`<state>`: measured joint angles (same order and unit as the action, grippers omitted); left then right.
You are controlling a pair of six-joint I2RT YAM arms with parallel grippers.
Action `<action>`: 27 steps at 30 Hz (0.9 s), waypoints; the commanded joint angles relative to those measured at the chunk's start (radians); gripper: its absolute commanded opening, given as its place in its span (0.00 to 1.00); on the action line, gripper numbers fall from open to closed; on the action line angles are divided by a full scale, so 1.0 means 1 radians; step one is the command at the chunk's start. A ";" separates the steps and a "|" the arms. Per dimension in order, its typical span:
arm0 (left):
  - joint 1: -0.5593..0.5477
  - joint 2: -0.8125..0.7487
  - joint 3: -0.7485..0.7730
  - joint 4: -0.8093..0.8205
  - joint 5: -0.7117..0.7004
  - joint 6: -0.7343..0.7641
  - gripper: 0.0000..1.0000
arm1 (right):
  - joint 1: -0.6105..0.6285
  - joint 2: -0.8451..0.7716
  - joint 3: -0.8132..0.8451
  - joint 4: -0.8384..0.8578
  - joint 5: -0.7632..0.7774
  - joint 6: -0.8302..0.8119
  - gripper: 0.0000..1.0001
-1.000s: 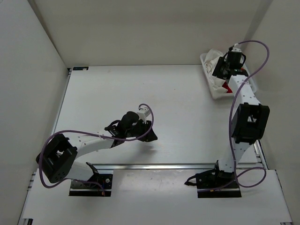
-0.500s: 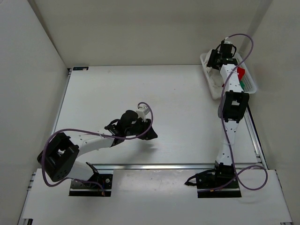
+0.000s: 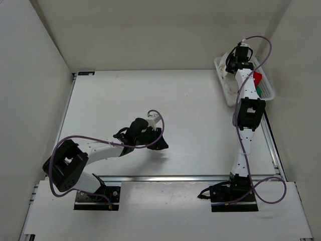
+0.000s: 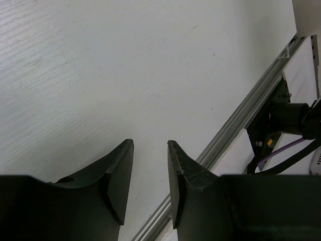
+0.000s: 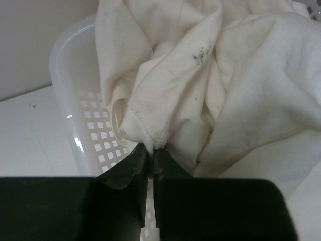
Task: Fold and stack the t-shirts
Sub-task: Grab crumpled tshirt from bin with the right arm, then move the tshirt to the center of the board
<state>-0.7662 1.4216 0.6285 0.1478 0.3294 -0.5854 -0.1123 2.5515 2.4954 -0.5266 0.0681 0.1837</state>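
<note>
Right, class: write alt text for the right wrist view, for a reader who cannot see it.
The right gripper is shut on a fold of the cream-white shirt, which lies crumpled in the white mesh basket.

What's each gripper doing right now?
Left gripper: open, holding nothing.
Right gripper: shut on a fold of the cream shirt.

Over the last second my right arm (image 3: 247, 113) has swung out of its bend to the right. It now runs straight out to the far end of the basket (image 3: 271, 94), uncovering the red shirt (image 3: 258, 77) and green shirt (image 3: 259, 91). The right gripper (image 5: 152, 148) has snapped together on a fold of the cream shirt (image 5: 241, 90).
</note>
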 commanded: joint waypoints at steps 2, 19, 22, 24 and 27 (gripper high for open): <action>0.019 -0.033 0.000 0.022 0.014 -0.010 0.44 | -0.023 -0.072 0.089 0.005 -0.056 0.036 0.00; 0.295 -0.199 0.016 0.002 0.122 -0.119 0.46 | 0.126 -0.896 -0.145 0.298 -0.632 0.252 0.00; 0.385 -0.262 -0.003 -0.014 0.112 -0.145 0.47 | 0.132 -0.904 -0.096 0.449 -0.791 0.434 0.00; 0.441 -0.306 -0.024 -0.025 0.111 -0.163 0.47 | 0.114 -0.887 -0.086 0.574 -0.878 0.610 0.00; 0.579 -0.393 -0.073 -0.040 0.112 -0.175 0.49 | 0.114 -0.866 -0.110 0.643 -0.971 0.681 0.00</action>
<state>-0.2916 1.1107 0.5995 0.1341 0.4236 -0.7280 0.0105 1.5951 2.4371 -0.0139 -0.7254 0.6670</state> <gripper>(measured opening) 0.477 0.046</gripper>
